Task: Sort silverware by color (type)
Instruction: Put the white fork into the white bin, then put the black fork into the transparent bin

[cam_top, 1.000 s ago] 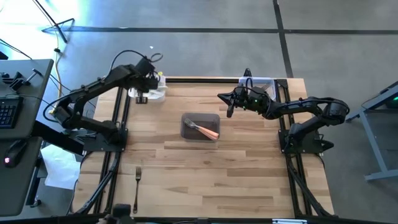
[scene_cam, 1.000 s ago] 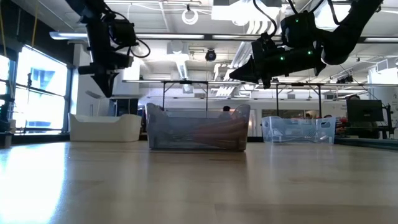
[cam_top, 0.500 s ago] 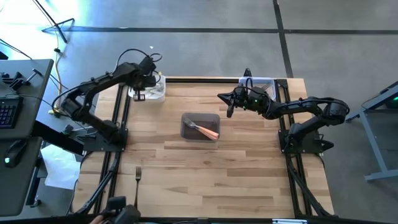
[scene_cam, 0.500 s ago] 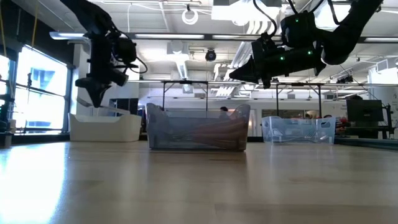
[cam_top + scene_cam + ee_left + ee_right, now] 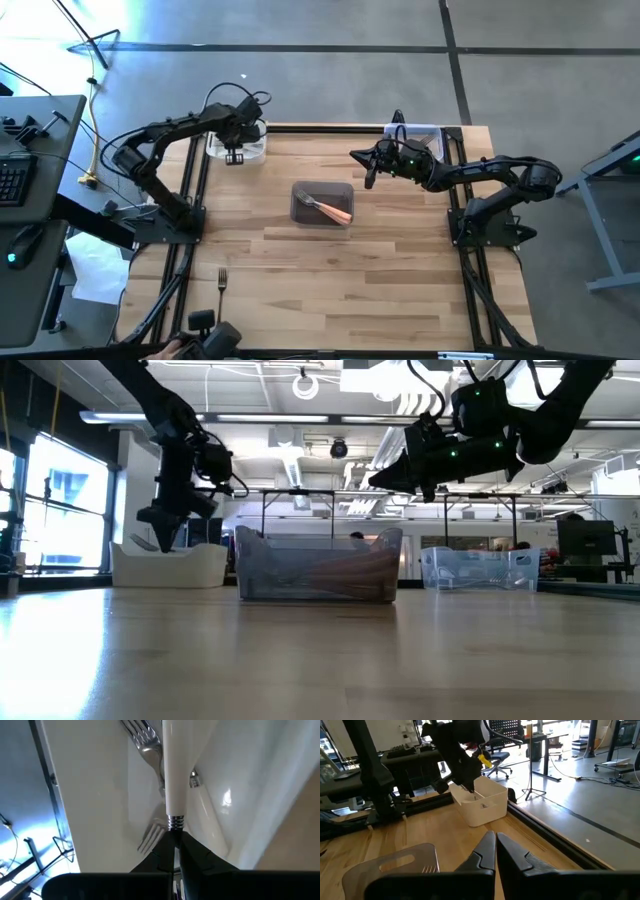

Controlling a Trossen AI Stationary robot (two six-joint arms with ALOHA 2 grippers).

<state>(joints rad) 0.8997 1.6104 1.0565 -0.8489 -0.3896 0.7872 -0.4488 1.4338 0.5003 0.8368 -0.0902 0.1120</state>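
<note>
At upper left of the high view, the left gripper (image 5: pixel 233 155) hangs over the white tub (image 5: pixel 250 150), fingers clamped on a white-handled fork (image 5: pixel 173 770); more forks (image 5: pixel 145 742) lie inside. Centre, a grey tub (image 5: pixel 322 204) holds salmon-handled forks (image 5: pixel 330 210). One dark fork (image 5: pixel 222 290) lies lower left. The right gripper (image 5: pixel 368 176) hovers, fingers together. No writing is legible.

Lighting even and bright from overhead. Low view strongly backlit: ceiling light strips (image 5: pixel 300 422) and the left-hand window (image 5: pixel 60 500) blow out, both arms read as near silhouettes; soft sheen on the pale wooden bench (image 5: pixel 320 660). High view sharp, cool blue glare on the grey floor (image 5: pixel 150 20) at top left. Left wrist view close-up and soft, specular spots on the glossy white plastic tub (image 5: pixel 240 780). Right wrist view clear, foreground slightly soft
</note>
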